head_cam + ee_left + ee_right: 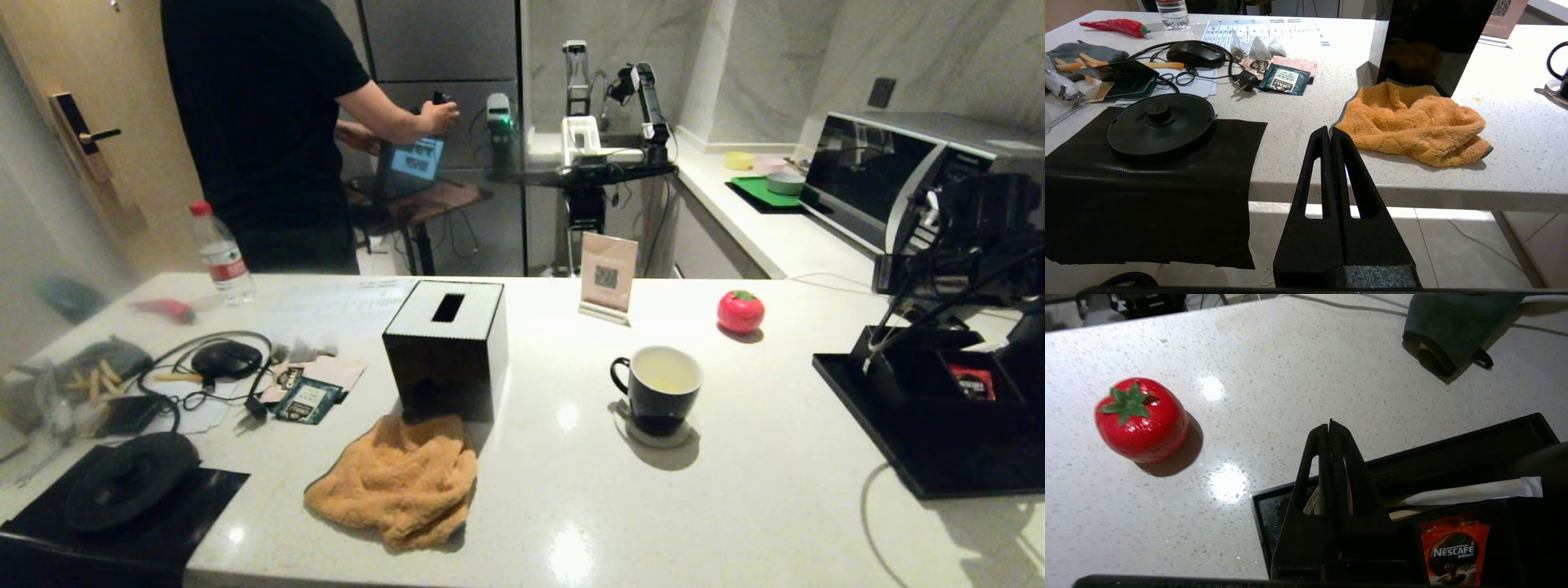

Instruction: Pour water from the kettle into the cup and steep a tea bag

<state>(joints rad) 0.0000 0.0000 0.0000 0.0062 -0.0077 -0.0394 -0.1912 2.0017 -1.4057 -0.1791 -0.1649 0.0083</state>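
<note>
On the pale speckled counter [735, 490], ordered by size: a black tray [914, 457] at the right edge, holding a black organiser [906, 376] with a red coffee sachet [1453, 553] and a white paper stick packet [1474, 492] in its compartments; a black mat [1147, 200] at the near left corner, hanging over the counter edge, with a round black kettle base [1159, 126] on it and no kettle seated there; a square black tissue box [447, 347] near the middle; an orange cloth [396, 482] crumpled just in front of the box, touching its foot; the cup [660, 390], a black mug with a white inside, standing on a small coaster right of the box, handle turned left, with a little pale yellowish liquid in its bottom; a clear bottle [220, 255] with a red cap at the far left; a card stand [608, 278] behind the cup; a red tomato-shaped item [1141, 418] to its right; a black mouse [1196, 53] with cable; a dark green packet [1284, 81]; small pale pyramid tea bags [1259, 50] lying beside the packet on a printed sheet; a red chilli [1116, 26]. Right gripper [1329, 426]: over the tray's near corner, fingers pressed together, empty. Left gripper [1331, 132]: off the counter's front edge, near the cloth, fingers closed on nothing. A person [261, 131] in black stands beyond the counter.
</note>
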